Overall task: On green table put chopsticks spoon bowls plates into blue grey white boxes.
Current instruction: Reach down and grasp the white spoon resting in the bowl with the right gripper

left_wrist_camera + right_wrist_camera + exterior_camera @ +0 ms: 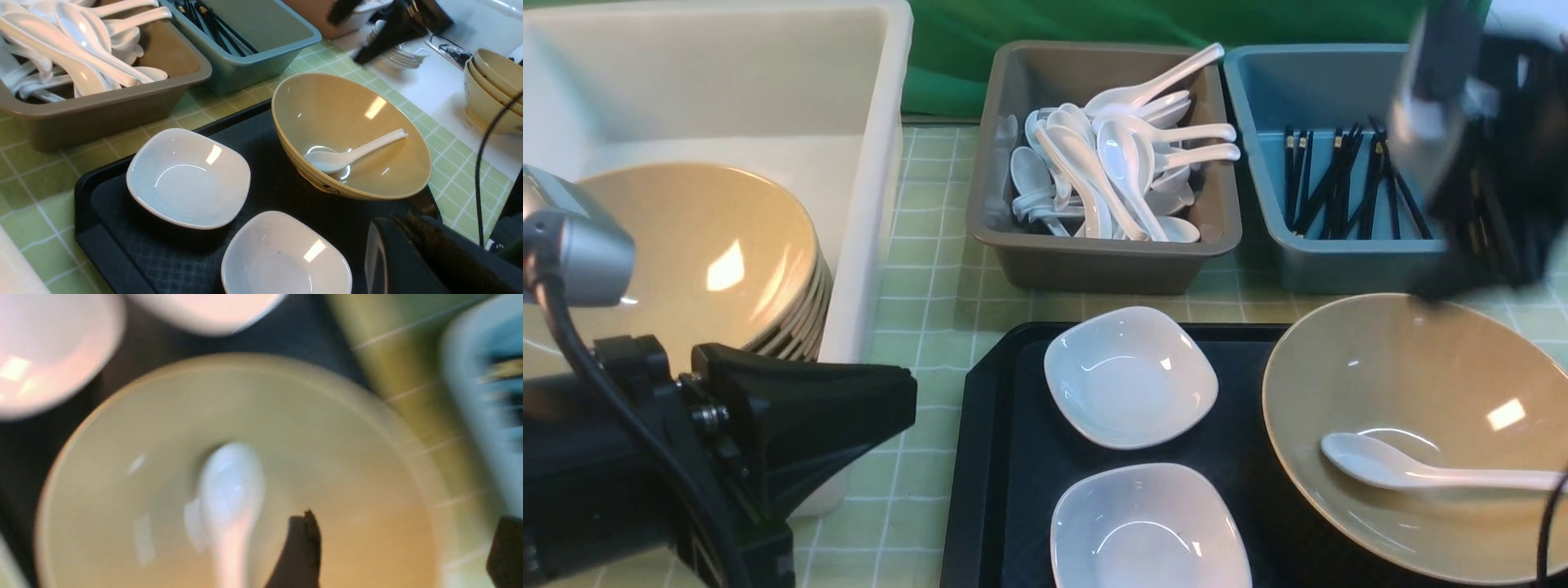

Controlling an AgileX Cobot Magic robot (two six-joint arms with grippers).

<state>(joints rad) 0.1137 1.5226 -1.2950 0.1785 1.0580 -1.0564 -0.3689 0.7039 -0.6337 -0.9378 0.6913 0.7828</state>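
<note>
The right claw is a dark blur in the front view. It hangs over the near right corner of the blue box and hides that corner and the ends of some chopsticks. Its own camera is smeared too, yet it shows two dark fingertips standing wide apart with nothing between them. Under the claw lies the tan bowl, with the spoon inside it. The spoon's scoop shows just beside one fingertip, but how far below it cannot be told. In the front view the spoon's handle and the bowl's right rim are both cut off at the frame edge. The left claw is held high, its jaws together in a black wedge and holding nothing. Its arm covers the near end of the white box and the lower part of the stacked bowls inside. Ahead and to the right of its tip, two dishes lie on the black tray, the nearer one cut off by the frame. Beyond the tip stands the grey box, its spoons heaped too thickly to count.
</note>
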